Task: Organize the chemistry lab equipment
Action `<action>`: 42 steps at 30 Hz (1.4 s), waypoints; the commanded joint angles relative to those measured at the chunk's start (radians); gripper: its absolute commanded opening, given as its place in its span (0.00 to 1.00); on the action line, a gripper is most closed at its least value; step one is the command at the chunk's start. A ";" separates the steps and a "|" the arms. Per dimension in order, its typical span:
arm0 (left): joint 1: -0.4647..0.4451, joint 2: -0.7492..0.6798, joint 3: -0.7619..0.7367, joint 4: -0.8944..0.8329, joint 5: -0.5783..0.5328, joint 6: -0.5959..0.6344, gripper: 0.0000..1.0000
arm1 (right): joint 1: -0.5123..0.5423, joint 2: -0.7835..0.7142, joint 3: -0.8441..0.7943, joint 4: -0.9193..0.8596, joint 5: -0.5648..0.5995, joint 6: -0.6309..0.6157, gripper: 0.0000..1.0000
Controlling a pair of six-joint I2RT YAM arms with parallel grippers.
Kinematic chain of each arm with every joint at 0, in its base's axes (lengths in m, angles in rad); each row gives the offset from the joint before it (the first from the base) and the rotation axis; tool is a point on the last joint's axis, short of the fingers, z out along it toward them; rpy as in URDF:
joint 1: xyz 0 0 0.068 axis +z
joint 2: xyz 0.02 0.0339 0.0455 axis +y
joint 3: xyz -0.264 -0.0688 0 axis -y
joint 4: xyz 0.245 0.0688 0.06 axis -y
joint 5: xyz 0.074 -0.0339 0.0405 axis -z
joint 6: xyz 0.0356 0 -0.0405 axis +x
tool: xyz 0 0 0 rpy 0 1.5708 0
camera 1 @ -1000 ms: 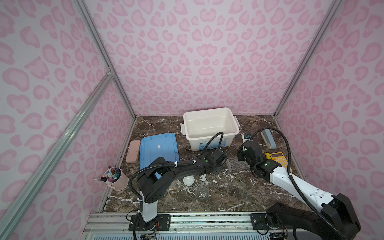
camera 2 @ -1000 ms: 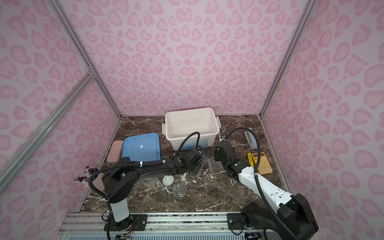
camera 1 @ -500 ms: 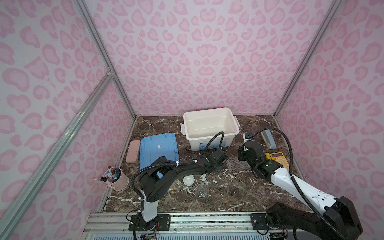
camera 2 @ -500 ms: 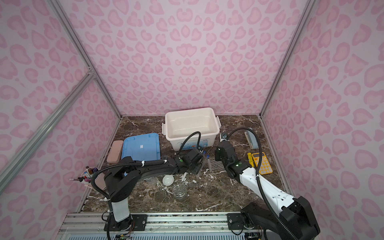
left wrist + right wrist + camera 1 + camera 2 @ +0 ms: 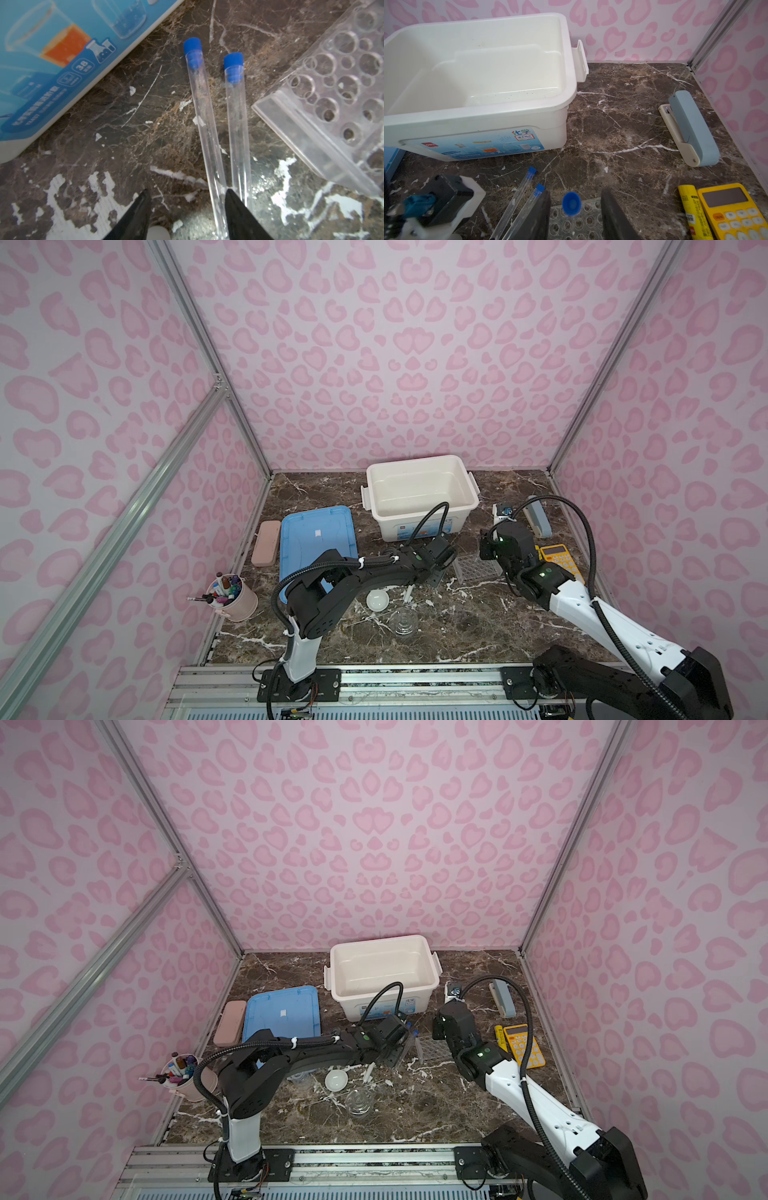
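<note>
Left gripper: jaws apart, empty; two clear blue-capped test tubes alongside. Right gripper: parted, straddles third tube, untouched, in clear plastic rack.

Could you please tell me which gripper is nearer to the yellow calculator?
Right. The right gripper hangs over the rack near the calculator; the left gripper is beyond the rack, at two lying tubes.

dark marble desk | 12 o'clock: white plastic tub | 9: flat blue plastic lid | 6: clear glass beaker
</note>
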 commanded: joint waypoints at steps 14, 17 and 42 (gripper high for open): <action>0.003 0.055 0.041 -0.033 0.001 -0.015 0.51 | -0.040 -0.051 -0.029 0.002 -0.017 0.038 0.48; 0.003 0.057 0.038 -0.038 -0.002 -0.015 0.49 | -0.044 -0.055 -0.034 0.002 -0.020 0.041 0.48; 0.003 0.058 0.032 -0.049 0.010 -0.019 0.18 | -0.153 -0.101 -0.037 -0.016 -0.193 0.079 0.58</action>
